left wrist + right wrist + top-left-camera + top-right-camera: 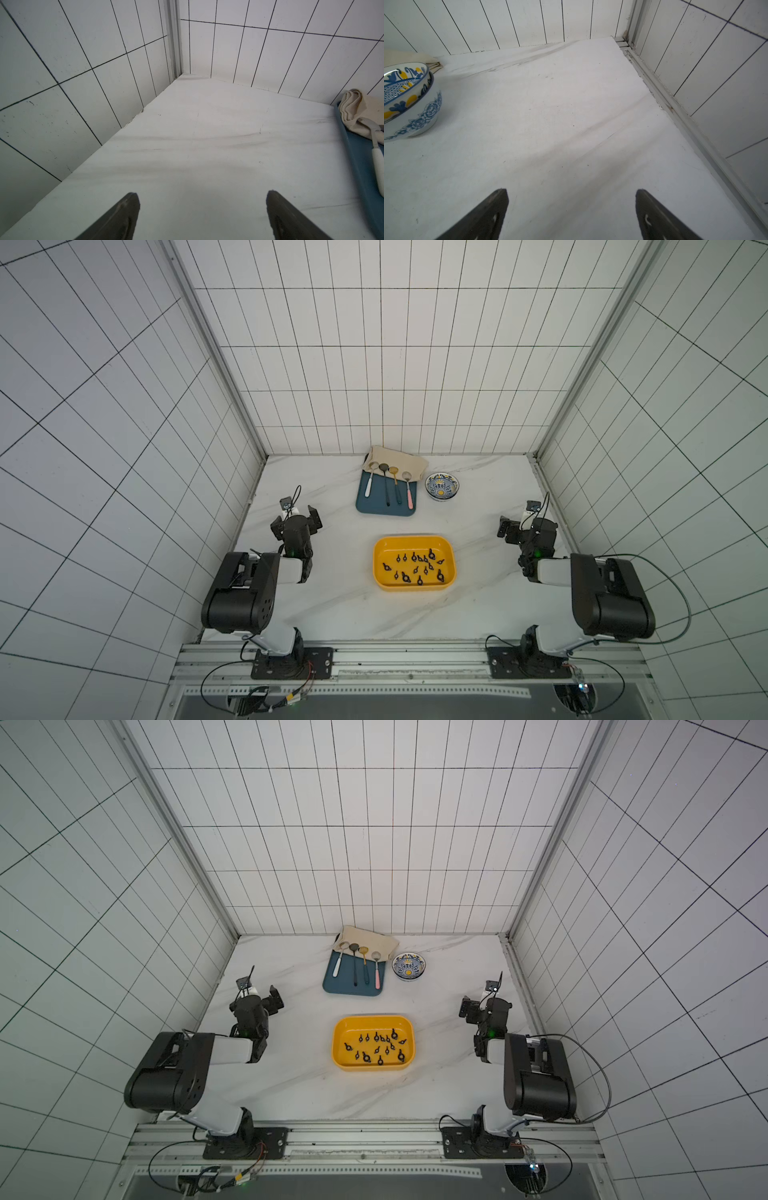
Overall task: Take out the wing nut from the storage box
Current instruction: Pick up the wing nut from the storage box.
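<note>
Top views, both alike, show us the task before any step is done: the shallow yellow plastic storage box (415,587), rectangular with rounded corners, sits near the middle of the white marble-patterned tabletop (332,610), and all the small black wing nuts (416,570) lie scattered on its floor, roughly fifteen by our count, none outside its rim. We find the left gripper (201,193) and the right gripper (571,190) at either side of the box, well apart from it; in the wrist views the jaws of each stand spread wide with only bare tabletop between them, so neither holds anything. Beyond the box lies a flat dark-blue tray (365,508) bearing four long-handled spoons (387,491) and, over its far edge, a folded beige cloth (399,456); just beside the tray stands a small round bowl (441,497) patterned in blue and yellow. We judge that the whole task is left: one arm must reach over the box, come down on a single nut, close on it, lift it clear of the rim and set it down outside. The nuts near the middle lie close together, so we expect an outlying one to be the easier pick
</note>
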`<state>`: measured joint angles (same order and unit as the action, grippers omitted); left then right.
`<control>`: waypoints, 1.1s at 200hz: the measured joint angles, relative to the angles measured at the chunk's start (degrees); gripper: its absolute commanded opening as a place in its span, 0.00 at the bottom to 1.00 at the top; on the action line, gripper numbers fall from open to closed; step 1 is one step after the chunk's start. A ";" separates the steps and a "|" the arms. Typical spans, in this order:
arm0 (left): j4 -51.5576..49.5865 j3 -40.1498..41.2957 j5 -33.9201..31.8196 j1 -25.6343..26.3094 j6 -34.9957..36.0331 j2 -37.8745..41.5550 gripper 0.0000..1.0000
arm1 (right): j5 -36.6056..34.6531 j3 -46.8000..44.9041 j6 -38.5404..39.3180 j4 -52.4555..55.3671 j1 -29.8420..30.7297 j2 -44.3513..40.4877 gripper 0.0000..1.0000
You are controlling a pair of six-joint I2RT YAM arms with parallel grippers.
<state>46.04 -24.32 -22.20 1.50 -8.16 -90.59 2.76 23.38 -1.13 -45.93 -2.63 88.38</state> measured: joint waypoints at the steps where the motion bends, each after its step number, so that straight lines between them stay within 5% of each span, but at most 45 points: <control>1: 0.00 0.00 0.00 -0.02 0.00 0.00 0.98 | 0.00 0.00 0.00 0.00 0.00 0.00 0.99; 159: -0.11 -0.02 -0.02 0.02 0.33 0.35 0.97 | -0.98 0.26 -0.11 0.79 0.07 -0.13 0.99; 195: -17.44 -8.76 -4.87 4.42 0.63 9.20 0.98 | -9.11 9.68 -2.60 21.57 2.95 -7.80 0.99; 220: -33.77 -21.16 -4.61 8.57 -5.03 18.21 0.98 | -13.77 26.60 -14.80 41.35 4.72 -11.82 0.99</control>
<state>12.27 -45.47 -26.81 10.07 -13.19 -72.38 -11.00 49.98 -15.92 -4.58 2.09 76.55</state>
